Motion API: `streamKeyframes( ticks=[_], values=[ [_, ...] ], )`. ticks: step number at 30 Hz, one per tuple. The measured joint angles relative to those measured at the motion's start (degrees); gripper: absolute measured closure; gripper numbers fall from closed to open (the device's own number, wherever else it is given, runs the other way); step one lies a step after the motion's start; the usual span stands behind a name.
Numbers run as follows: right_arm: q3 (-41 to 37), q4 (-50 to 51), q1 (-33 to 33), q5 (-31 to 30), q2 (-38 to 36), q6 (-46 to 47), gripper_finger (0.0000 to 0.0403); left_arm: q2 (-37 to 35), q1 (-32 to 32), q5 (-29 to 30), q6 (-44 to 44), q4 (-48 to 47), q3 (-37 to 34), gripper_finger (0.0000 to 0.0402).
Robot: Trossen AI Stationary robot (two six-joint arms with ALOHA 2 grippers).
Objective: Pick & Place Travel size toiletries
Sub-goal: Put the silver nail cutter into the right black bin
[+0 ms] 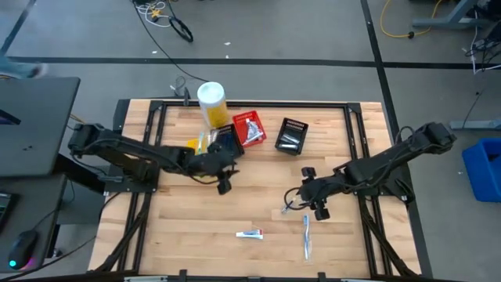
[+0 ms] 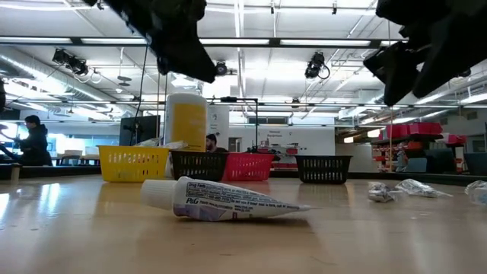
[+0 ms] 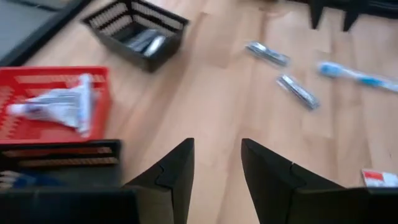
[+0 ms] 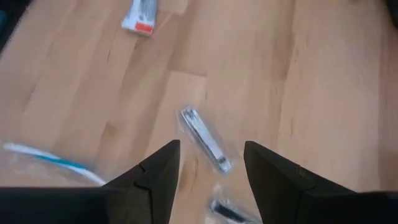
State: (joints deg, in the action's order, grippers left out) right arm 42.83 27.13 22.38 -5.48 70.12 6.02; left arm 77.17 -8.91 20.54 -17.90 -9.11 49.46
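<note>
- The left gripper (image 1: 223,186) hangs with its jaws apart and empty beside the dark basket (image 1: 225,143) on the wooden desk (image 1: 180,227).
- The right gripper (image 1: 311,205), jaws parted and empty, hovers over a clear packet (image 4: 205,139).
- A white tube (image 1: 250,233) and a toothbrush (image 1: 306,236) lie near the desk's front edge.
- Another tube (image 3: 59,107) rests in the red basket (image 1: 250,130).
</note>
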Motion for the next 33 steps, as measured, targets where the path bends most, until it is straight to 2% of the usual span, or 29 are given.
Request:
streamKeyframes(
  ticks=[5, 11, 16, 27, 33],
  values=[
    [0.0, -3.8, -0.3, 1.7, 5.0, -0.5, 0.0205, 0.1, -1.9, -1.0, 2.2, 12.9, -6.8, 0.0262],
    [0.0, -7.7, -0.3, 1.6, 12.7, -2.5, 0.0197, 0.0, -2.5, -3.8, 1.9, 19.5, -11.6, 0.0262],
    [0.0, -13.0, -0.9, 1.6, 18.2, -3.9, 0.0194, 0.0, -2.8, -5.3, -2.6, 20.2, -13.7, 0.0262],
    [0.2, -14.0, -1.5, 1.4, 26.1, -6.0, 0.0204, 0.1, -3.8, -5.1, -2.7, 22.1, -14.8, 0.0262],
    [0.2, -14.3, -2.5, 4.7, 26.0, -6.5, 0.0245, 0.1, -3.8, -4.9, -2.7, 22.7, -14.8, 0.0262]
  ],
)
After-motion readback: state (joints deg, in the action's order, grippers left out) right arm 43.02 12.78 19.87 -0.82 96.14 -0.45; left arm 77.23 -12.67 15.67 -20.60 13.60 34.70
